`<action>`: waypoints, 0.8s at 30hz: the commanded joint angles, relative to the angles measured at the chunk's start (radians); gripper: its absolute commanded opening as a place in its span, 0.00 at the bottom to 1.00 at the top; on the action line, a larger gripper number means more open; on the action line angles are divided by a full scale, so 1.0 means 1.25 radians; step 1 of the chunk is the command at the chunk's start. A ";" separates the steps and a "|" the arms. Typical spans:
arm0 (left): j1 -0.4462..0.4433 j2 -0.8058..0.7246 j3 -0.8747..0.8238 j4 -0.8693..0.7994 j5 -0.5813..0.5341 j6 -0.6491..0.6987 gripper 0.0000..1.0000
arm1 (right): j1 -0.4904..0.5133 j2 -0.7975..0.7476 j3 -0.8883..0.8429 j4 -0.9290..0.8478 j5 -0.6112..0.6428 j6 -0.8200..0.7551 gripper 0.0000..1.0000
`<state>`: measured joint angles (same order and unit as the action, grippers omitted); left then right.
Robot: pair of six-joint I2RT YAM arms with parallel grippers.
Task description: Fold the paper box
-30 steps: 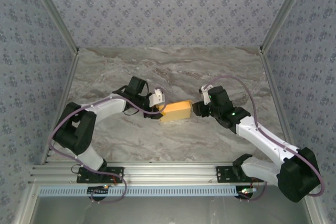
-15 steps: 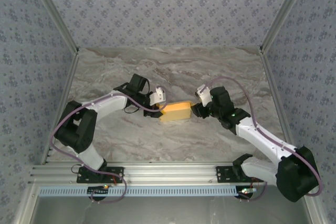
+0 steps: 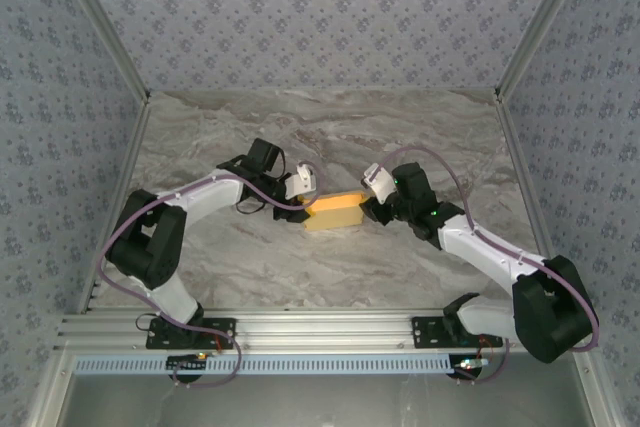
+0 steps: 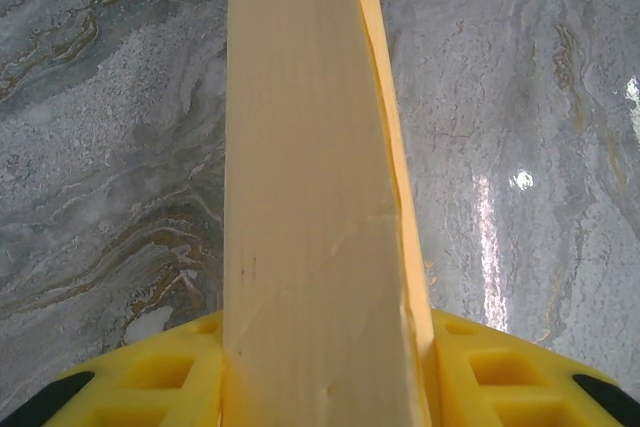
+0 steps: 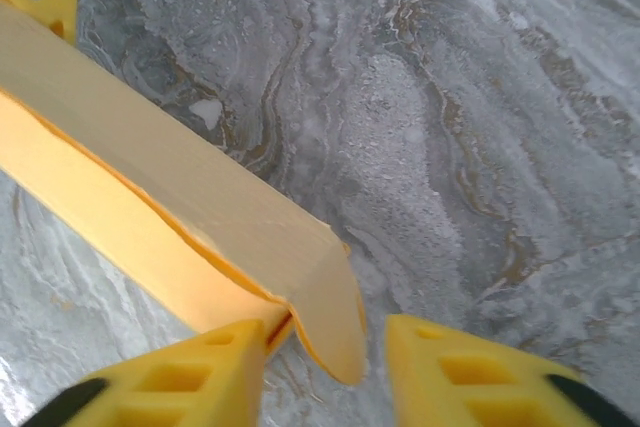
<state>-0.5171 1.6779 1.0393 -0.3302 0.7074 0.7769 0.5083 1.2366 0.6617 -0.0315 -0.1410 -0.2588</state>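
The paper box (image 3: 335,212) is a yellow-orange, partly folded shape lying at the table's middle, held between the two arms. My left gripper (image 3: 302,207) is shut on its left end. In the left wrist view the pale panel (image 4: 310,197) runs straight away from the yellow fingers (image 4: 150,379), which press on both its sides. My right gripper (image 3: 373,209) is at the box's right end. In the right wrist view its jaws (image 5: 325,357) straddle a curled end flap (image 5: 335,317). The left finger (image 5: 190,377) touches the box and a gap remains before the right finger (image 5: 470,377).
Grey marbled tabletop (image 3: 330,132) stretches behind and in front of the box. Patterned walls with metal posts (image 3: 525,37) close in the sides and back. An aluminium rail (image 3: 320,327) runs along the near edge by the arm bases.
The right gripper has moved left and slightly back along the box's right end, and its jaws have narrowed around the flap. The left gripper keeps its hold, barely shifted.
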 commanded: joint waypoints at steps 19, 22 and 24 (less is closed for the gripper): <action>-0.001 0.019 0.021 -0.033 -0.001 -0.002 0.37 | 0.008 0.034 0.092 -0.054 0.031 0.033 0.12; -0.001 0.021 0.022 -0.029 -0.007 -0.013 0.37 | 0.020 0.034 0.107 -0.079 0.051 0.067 0.11; -0.003 0.021 0.025 -0.024 -0.015 -0.022 0.37 | 0.037 0.036 0.123 -0.103 0.089 0.103 0.10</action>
<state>-0.5125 1.6855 1.0496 -0.3302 0.7063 0.7666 0.5343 1.2758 0.7639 -0.1036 -0.0906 -0.2012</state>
